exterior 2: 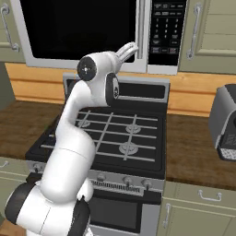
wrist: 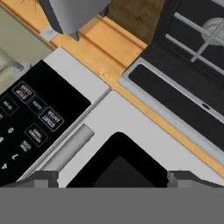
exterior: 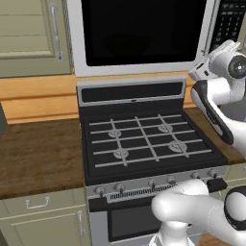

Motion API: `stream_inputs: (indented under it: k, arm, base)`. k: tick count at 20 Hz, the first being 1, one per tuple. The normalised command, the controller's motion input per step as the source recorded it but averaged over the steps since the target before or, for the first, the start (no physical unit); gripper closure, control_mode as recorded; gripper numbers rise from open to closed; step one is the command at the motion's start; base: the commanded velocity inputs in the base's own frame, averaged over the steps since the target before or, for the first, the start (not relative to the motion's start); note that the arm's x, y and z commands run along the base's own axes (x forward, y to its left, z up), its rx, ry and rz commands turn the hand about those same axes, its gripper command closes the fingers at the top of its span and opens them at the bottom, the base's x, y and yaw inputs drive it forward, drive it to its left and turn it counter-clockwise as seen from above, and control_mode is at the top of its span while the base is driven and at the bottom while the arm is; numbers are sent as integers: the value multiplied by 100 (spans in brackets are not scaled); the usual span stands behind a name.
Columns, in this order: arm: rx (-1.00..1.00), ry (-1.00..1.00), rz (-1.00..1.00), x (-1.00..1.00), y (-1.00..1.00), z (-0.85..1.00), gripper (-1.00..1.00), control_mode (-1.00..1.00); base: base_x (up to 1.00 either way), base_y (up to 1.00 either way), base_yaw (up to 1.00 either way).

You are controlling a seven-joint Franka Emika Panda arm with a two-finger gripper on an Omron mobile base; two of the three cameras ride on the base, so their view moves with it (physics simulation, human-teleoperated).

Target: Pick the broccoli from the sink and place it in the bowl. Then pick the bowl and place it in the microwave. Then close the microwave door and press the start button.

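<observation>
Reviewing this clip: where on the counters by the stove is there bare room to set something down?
The wooden counter left of the gas stove lies bare up to the wall. Right of the stove, the counter strip is free until the grey appliance. The stove top carries only its grates. The open gripper crowds the microwave door corner.

- We see the wide silver-grey microwave [exterior: 144, 36] mounted above the black-and-steel gas oven [exterior: 144, 139], its silver-framed door with the black window [exterior 2: 76, 30] shut.
- We find the black keypad panel [exterior 2: 167, 27] at the door's right.
- Brown wooden counters [exterior: 38, 153] flank the oven on both sides.
- A grey coffee machine stands on the right counter.
- Pale green cabinets [exterior: 29, 33] hang beside the microwave.
</observation>
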Motion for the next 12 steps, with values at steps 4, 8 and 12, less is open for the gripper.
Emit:
stream_inputs:
  k: [4, 8, 12]
  arm:
    - [32, -3, -18, -20, -44, 3, -100, -100]
    - [52, 16, -26, -28, -23, 22, -100, -100]
    - [33, 28, 1, -24, -13, -14, -100, -100]
  base:
    - [0, 0, 0]
    - [0, 0, 0]
    - [0, 0, 0]
